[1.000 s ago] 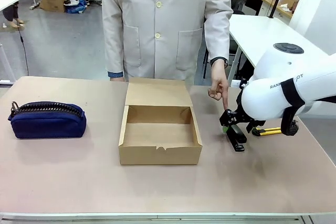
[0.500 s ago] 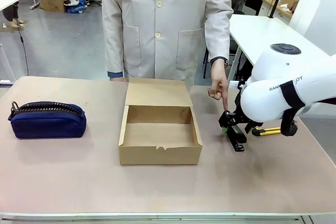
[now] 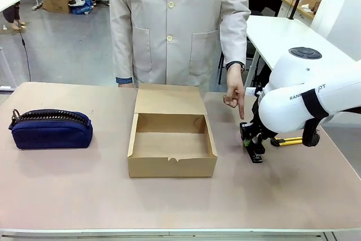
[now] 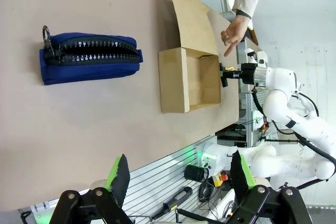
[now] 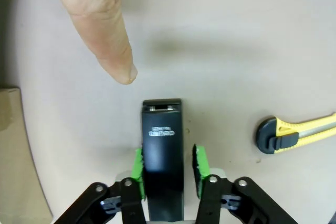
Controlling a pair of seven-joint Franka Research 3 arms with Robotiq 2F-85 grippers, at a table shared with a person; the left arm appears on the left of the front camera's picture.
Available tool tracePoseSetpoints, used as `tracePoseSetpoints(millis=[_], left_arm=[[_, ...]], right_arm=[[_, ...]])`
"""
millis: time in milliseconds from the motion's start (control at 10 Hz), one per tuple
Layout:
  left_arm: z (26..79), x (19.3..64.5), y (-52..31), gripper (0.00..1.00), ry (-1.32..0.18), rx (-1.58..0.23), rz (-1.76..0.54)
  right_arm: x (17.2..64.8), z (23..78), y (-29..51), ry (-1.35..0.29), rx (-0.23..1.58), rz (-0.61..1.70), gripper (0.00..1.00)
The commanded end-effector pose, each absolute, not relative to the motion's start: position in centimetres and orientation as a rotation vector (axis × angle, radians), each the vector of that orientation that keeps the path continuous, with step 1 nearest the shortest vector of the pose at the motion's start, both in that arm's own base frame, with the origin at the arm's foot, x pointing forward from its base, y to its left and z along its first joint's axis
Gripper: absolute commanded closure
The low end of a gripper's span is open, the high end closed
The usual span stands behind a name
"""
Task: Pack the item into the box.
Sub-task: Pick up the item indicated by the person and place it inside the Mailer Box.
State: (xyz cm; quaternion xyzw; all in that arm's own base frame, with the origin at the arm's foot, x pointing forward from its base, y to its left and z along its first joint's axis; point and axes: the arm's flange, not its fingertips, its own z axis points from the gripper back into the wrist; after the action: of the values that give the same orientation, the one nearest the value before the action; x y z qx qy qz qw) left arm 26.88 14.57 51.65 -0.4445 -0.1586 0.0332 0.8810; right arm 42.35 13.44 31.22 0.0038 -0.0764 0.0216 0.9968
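Stapler (image 5: 163, 150) on table (image 5: 236, 35), between right fingers (image 5: 137, 167): one pad against its side, other just off; firm grip or not, cannot tell. Left fingers (image 4: 119, 174) spread, empty. Box (image 3: 172, 165) open, empty, well apart from right fingers. Lift, carry, drop all pending.

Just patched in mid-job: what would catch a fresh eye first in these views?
The right tool is down on the table right of the box, green pads straddling the black stapler, a gap showing at one pad. The person's hand points a finger down at the stapler from the far side. The box sits open and empty mid-table, a navy pouch off to its left.
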Motion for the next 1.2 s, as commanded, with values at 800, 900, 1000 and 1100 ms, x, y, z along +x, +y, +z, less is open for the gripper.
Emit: tracePoseSetpoints(millis=[800,900,1000,1100], left_arm=[[51.8,26.9,14.5,0.00,-0.346,-0.941,0.052],[51.8,26.9,14.5,0.00,-0.346,-0.941,0.052],[51.8,26.9,14.5,0.00,-0.346,-0.941,0.052],[51.8,26.9,14.5,0.00,-0.346,-0.941,0.052]], right_arm=[[39.0,38.4,11.0,-0.021,0.037,0.064,1.00],[36.3,42.6,9.7,-0.047,0.029,0.053,1.00],[33.7,45.7,9.0,-0.123,-0.004,0.042,1.00],[31.9,47.5,8.7,-0.199,-0.003,0.064,1.00]])
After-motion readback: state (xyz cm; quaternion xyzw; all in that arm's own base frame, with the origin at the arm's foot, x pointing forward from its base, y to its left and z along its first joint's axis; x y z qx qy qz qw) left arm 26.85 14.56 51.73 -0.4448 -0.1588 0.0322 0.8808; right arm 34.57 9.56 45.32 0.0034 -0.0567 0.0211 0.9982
